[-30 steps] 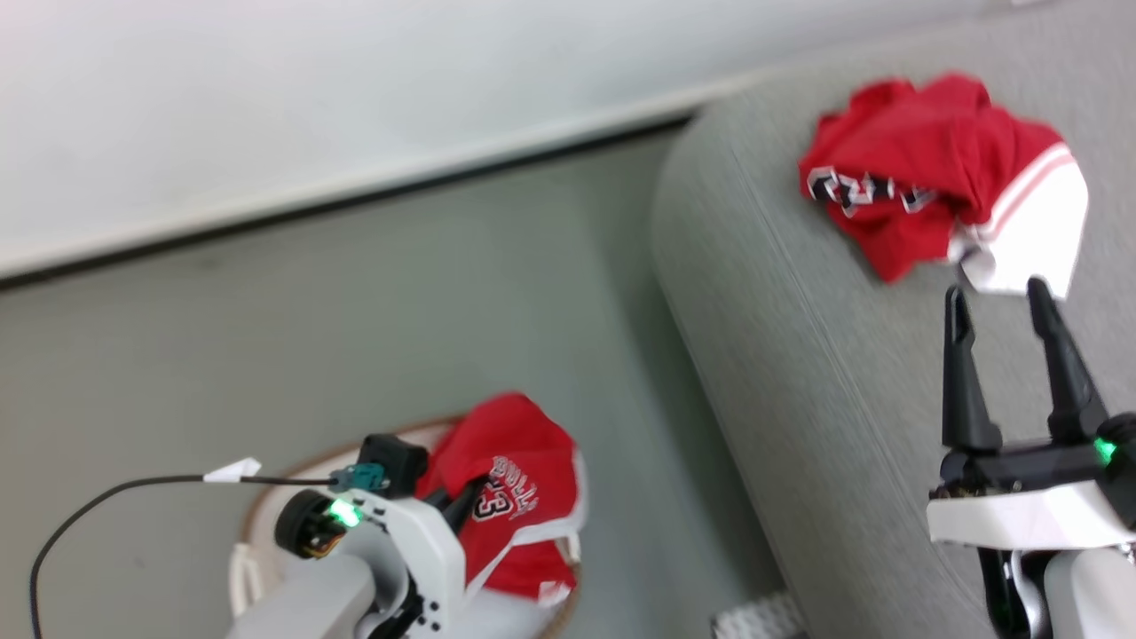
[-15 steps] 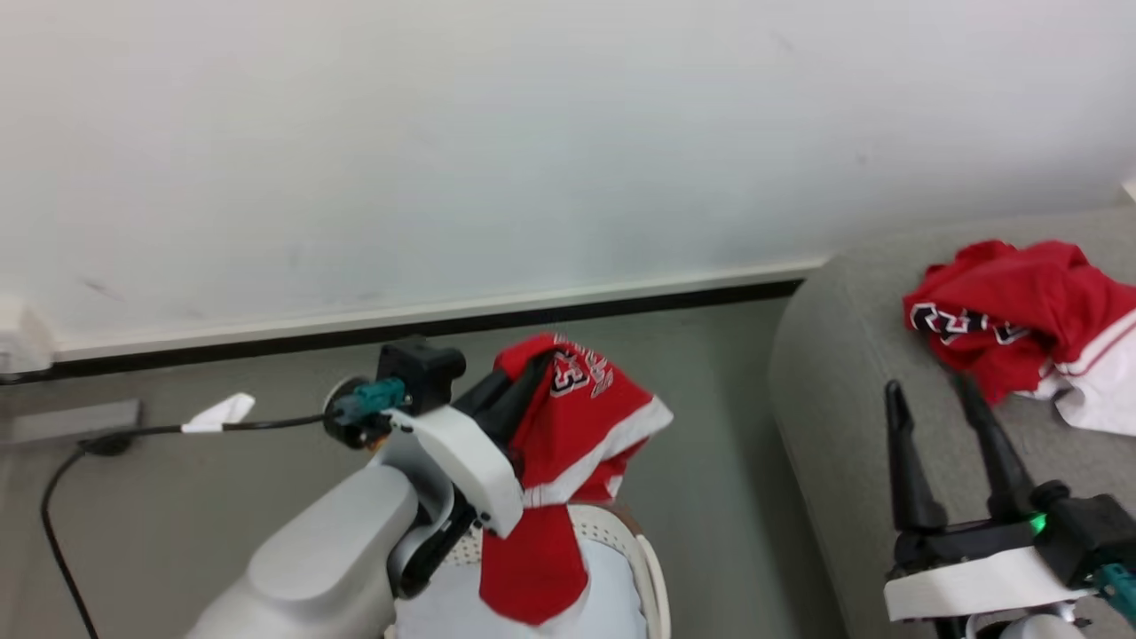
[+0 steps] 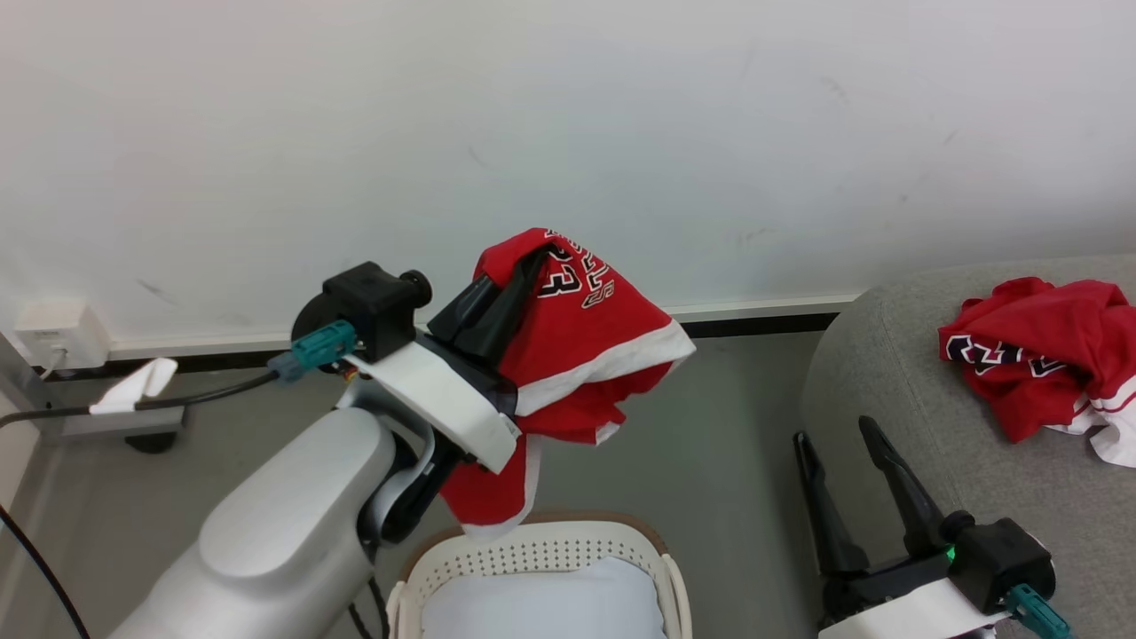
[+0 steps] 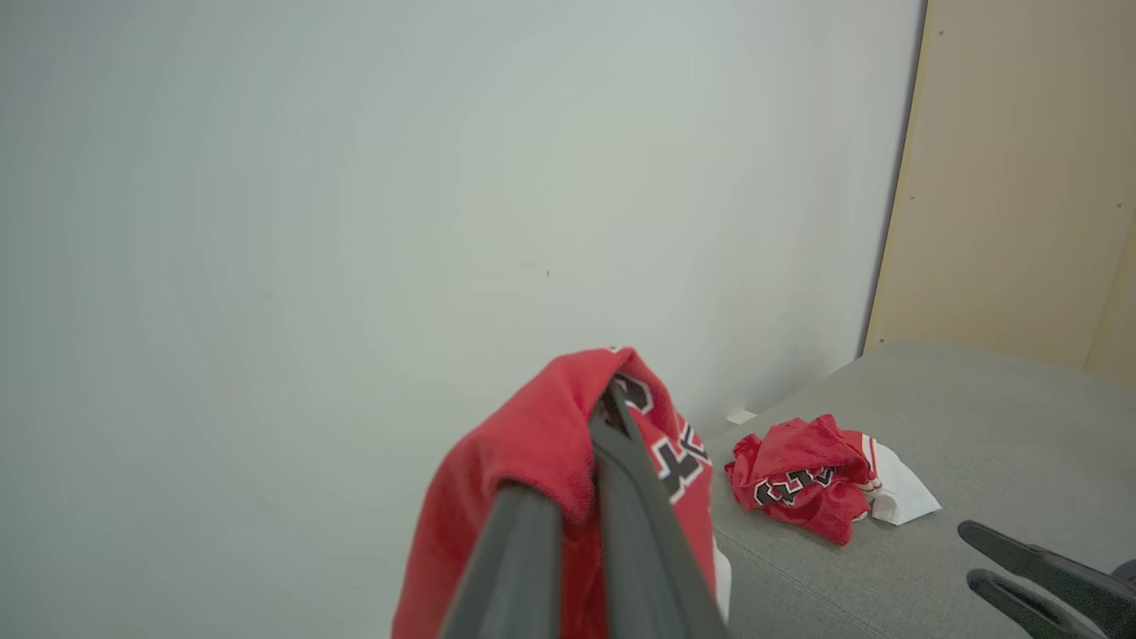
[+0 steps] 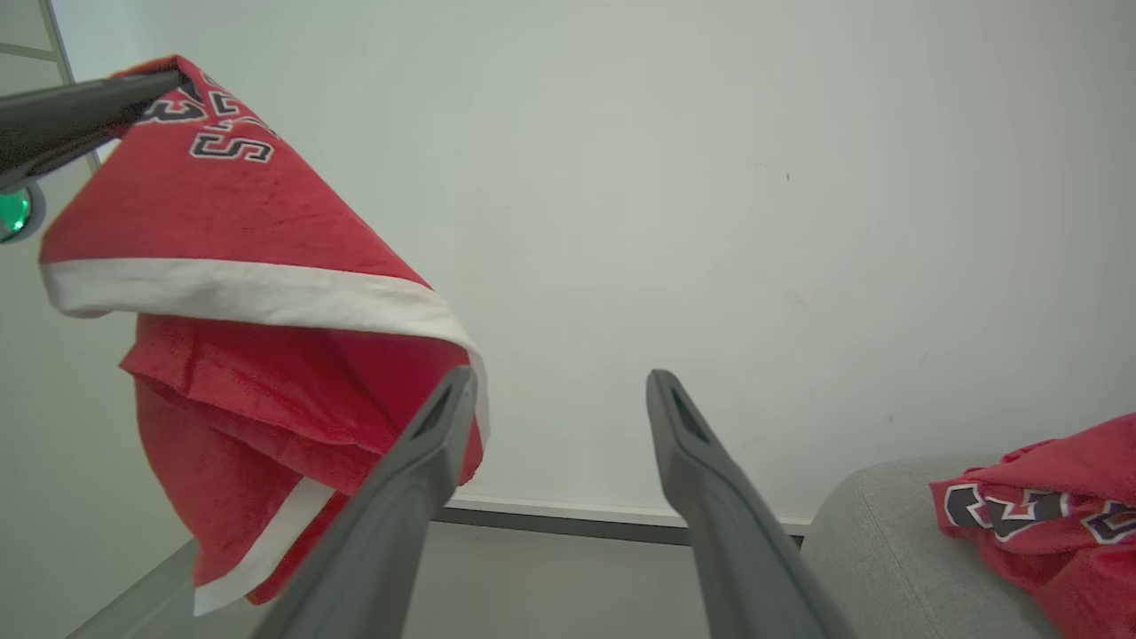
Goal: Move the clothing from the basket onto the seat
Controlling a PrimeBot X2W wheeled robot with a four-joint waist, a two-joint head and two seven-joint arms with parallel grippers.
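My left gripper (image 3: 531, 259) is shut on a red garment (image 3: 581, 355) with white trim and the number 23, holding it up in the air above the cream basket (image 3: 541, 555). The same hanging garment (image 4: 532, 470) (image 5: 257, 355) drapes over my left fingers. A second red garment (image 3: 1038, 368) (image 4: 803, 475) (image 5: 1056, 524) lies crumpled on the grey seat (image 3: 896, 390). My right gripper (image 3: 830, 430) (image 5: 555, 382) stands open and empty by the seat's rounded left edge.
A white wall with a dark skirting line runs behind. Grey floor (image 3: 728, 453) separates the basket from the seat. A pale cloth (image 3: 541, 608) lies inside the basket. A cable and a wall socket (image 3: 53, 333) sit at the far left.
My left gripper has lifted the red garment out of the basket and up high. The head camera has tilted up, so the seat and basket shifted in view.
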